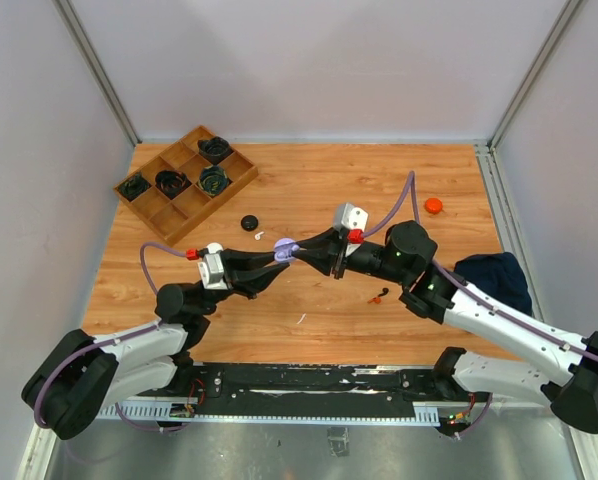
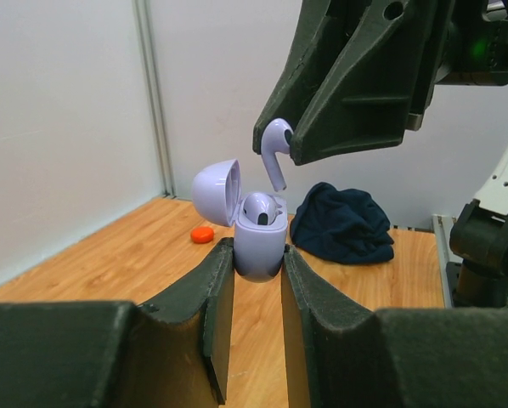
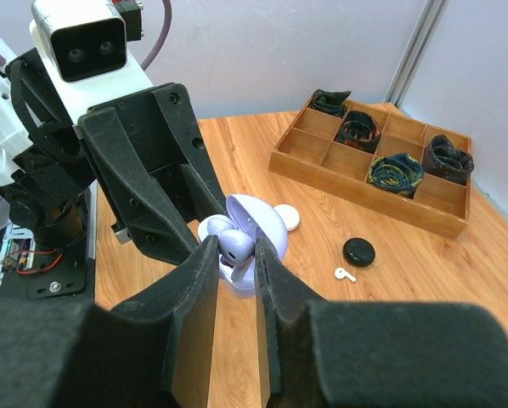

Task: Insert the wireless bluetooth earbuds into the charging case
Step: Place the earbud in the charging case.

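Wooden table (image 1: 379,180) from above: divided tray (image 1: 142,215) at far left, coiled cables (image 1: 215,181) in four compartments. Both arms meet mid-table.

Left wrist: left gripper (image 2: 258,255) clamped on purple case (image 2: 260,246), lid open. Purple earbud (image 2: 261,208) seated inside. Second earbud (image 2: 275,170) just above, pinched by right gripper (image 2: 277,146).

Right wrist: black case (image 3: 358,252) and white earbud (image 3: 346,274) loose on table beside tray.

Mid-frame in the left wrist view, the left gripper (image 2: 256,255) is covering the base of the purple charging case (image 2: 261,240); the right gripper (image 2: 278,146) is hiding part of the purple earbud (image 2: 276,170). From above, red-and-black bits (image 1: 381,293) are looking too small to identify.
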Robot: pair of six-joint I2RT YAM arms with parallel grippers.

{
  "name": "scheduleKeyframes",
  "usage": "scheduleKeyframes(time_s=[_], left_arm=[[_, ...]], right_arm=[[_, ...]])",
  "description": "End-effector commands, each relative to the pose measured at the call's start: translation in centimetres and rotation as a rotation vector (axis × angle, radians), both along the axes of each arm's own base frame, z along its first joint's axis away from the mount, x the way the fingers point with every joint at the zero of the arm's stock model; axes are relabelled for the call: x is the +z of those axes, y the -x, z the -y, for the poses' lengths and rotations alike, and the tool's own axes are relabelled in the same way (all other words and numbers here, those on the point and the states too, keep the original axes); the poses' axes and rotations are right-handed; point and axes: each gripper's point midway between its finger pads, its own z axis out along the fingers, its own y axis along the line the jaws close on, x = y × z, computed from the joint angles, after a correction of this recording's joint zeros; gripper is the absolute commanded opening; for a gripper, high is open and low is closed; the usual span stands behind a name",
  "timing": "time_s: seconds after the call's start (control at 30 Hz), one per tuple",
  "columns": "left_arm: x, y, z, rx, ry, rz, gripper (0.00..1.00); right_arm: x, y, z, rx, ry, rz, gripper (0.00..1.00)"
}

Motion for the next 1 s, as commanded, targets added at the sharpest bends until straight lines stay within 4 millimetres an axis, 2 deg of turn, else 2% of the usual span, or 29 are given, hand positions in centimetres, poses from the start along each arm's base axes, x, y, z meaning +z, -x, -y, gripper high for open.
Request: scheduleKeyframes(time_s=[0.0,0.23,0.7,0.97], left_arm=[[1.9,0.4,0.2,-0.011,0.023,0.067,0.0],[2.4,0.5,0.2,-0.018,0.037,0.08,0.0],[2.9,-0.3,0.1,-0.001,0.068,0.035,0.0],[3.5,0.1,0.0,-0.017,0.095,0.034,0.0]], right_arm=[[1.2,0.3,-0.7,0.028,-0.037,0.067,0.21],[0.7,0.1,-1.1,0.033,-0.025,0.071,0.21],[0.6,0.9,-1.4,0.078,-0.033,0.062,0.21],[-0.4,0.3,-1.4,0.053,-0.011,0.06,0.21]])
